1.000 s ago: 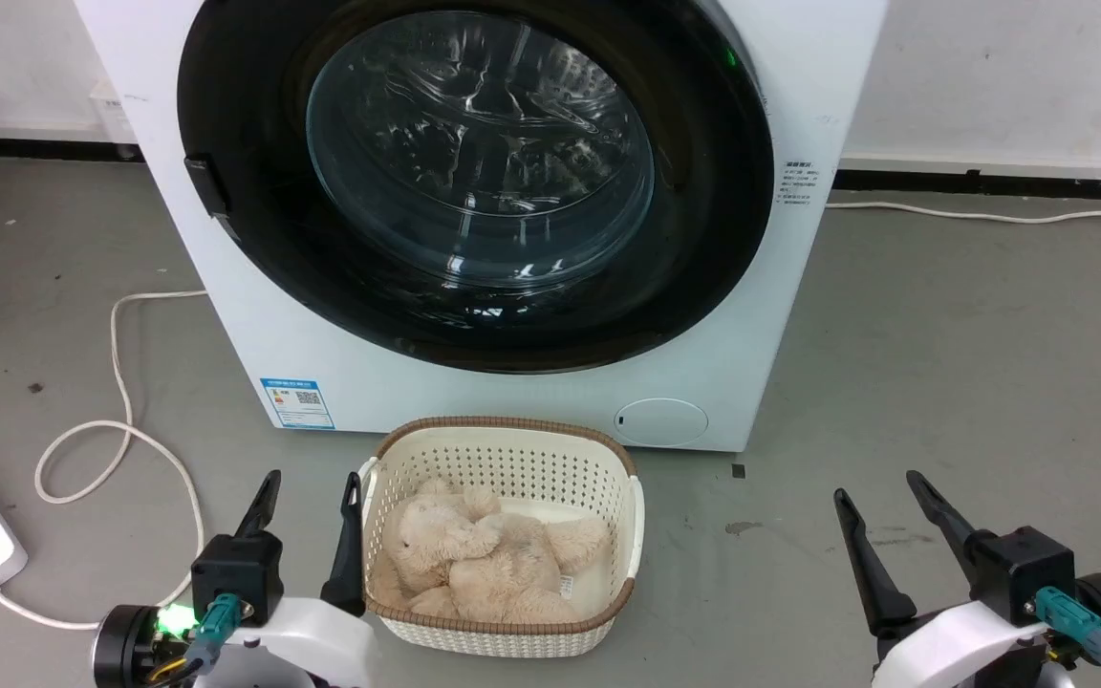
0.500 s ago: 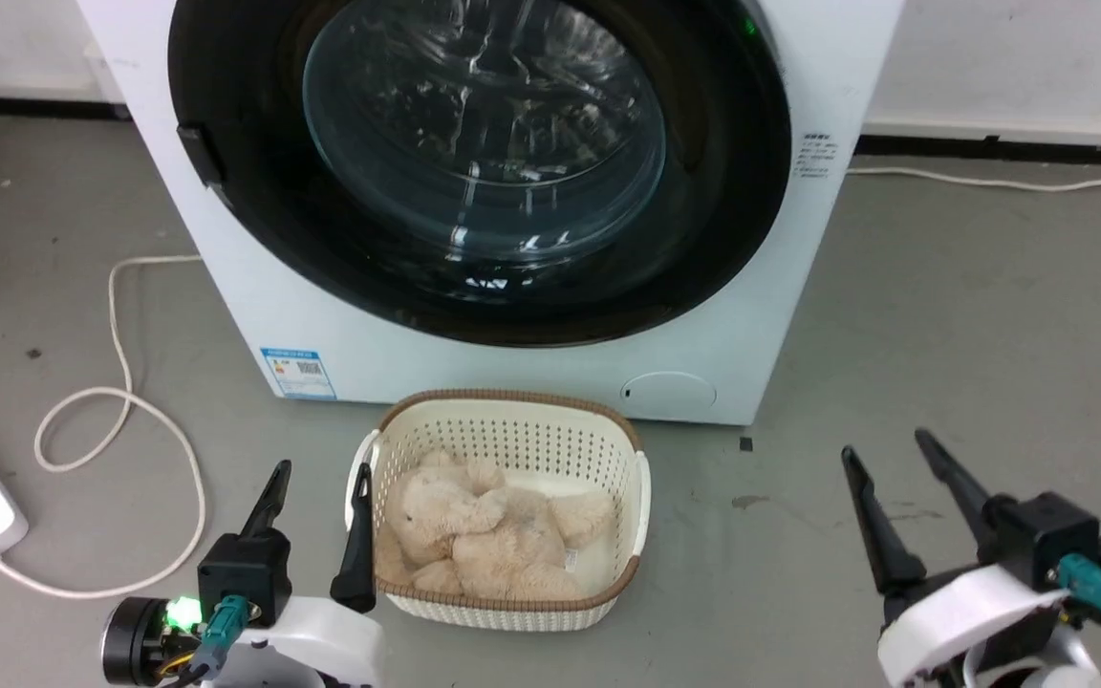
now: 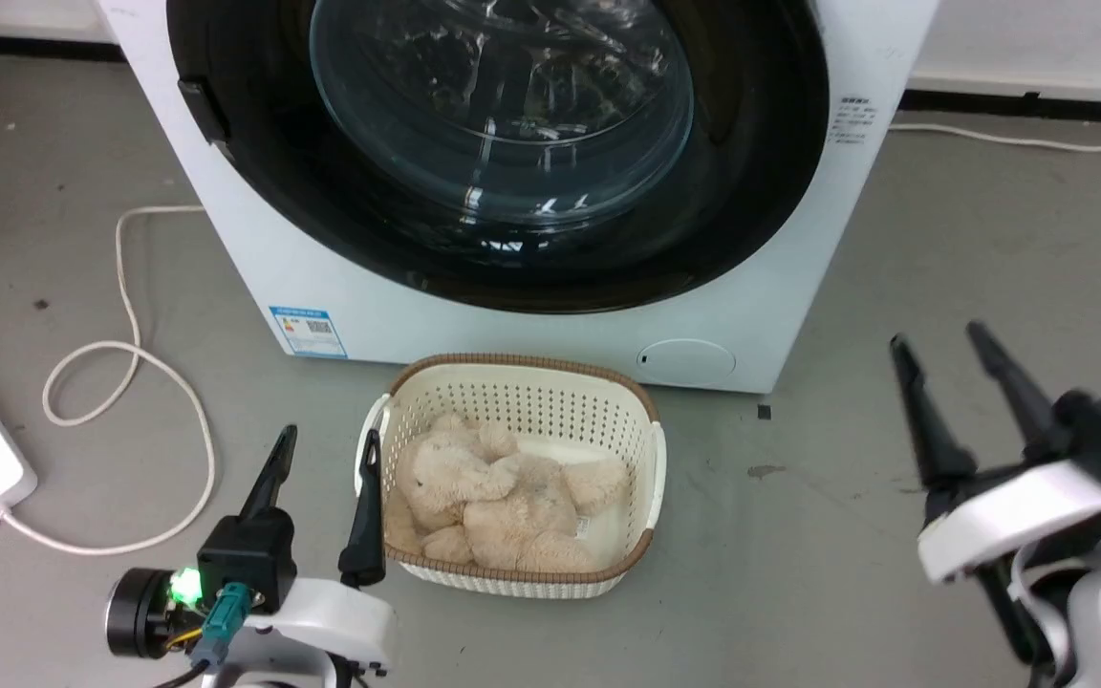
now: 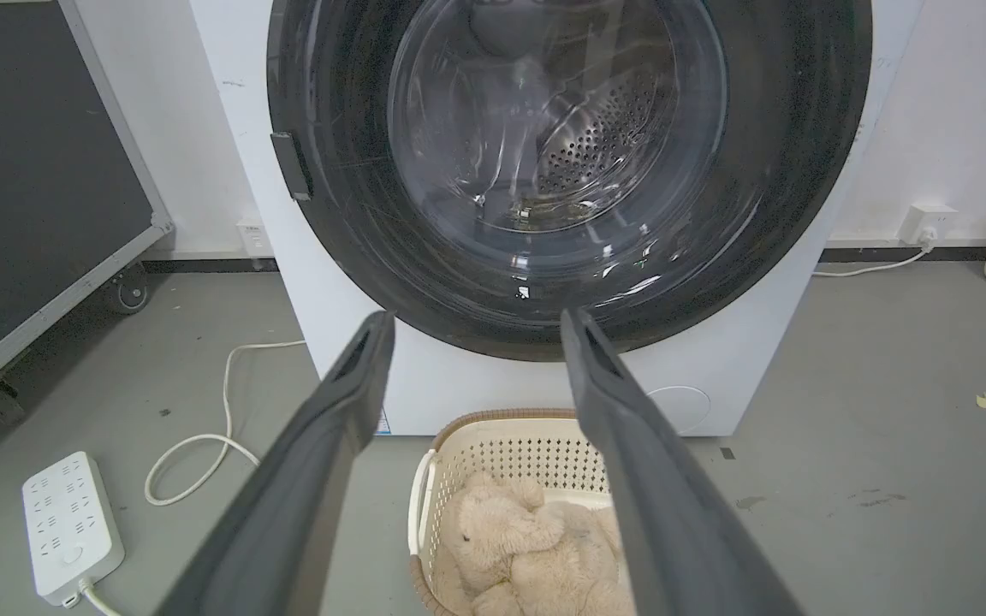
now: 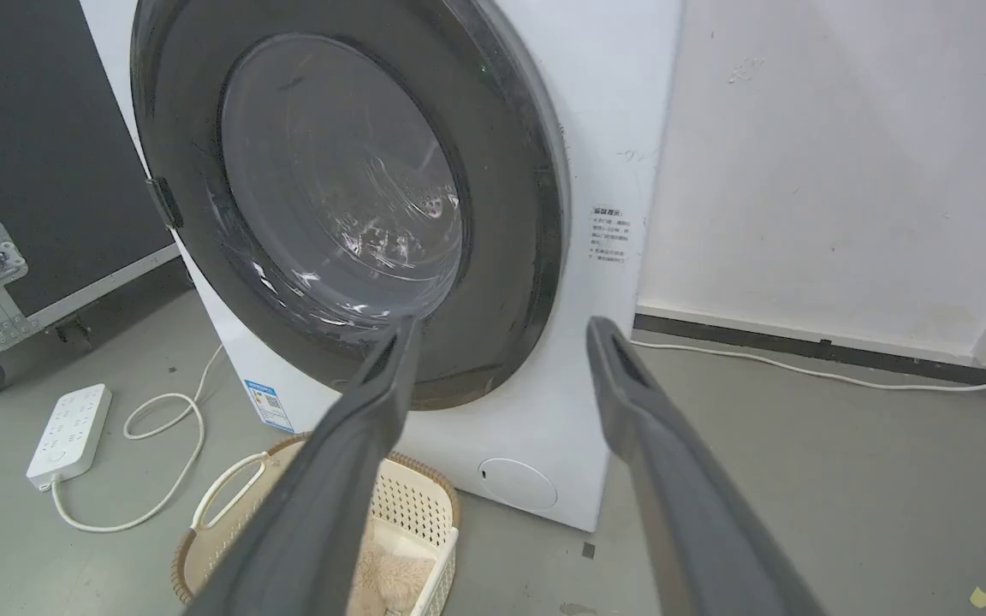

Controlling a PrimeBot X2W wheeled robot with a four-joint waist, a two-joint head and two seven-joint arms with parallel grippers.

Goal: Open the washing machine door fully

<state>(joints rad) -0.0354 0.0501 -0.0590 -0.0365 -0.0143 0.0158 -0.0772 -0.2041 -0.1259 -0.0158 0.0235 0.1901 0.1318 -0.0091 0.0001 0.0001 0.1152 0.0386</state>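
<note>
Shut flush in the washing machine [image 3: 369, 325] front, untouched: washing machine door [image 3: 503, 143]. Hovers low before the machine's left side, fingers apart, empty: left gripper [image 3: 331, 433]. Hangs off the machine's right corner, fingers likewise spread, probably lining up for the door's rim: right gripper [image 3: 937, 334].

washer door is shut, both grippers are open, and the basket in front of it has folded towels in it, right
Not quite: the basket holds a beige teddy bear, not folded towels, as the head view shows. The washing machine door is shut, and the left gripper and right gripper have open jaws.
</note>
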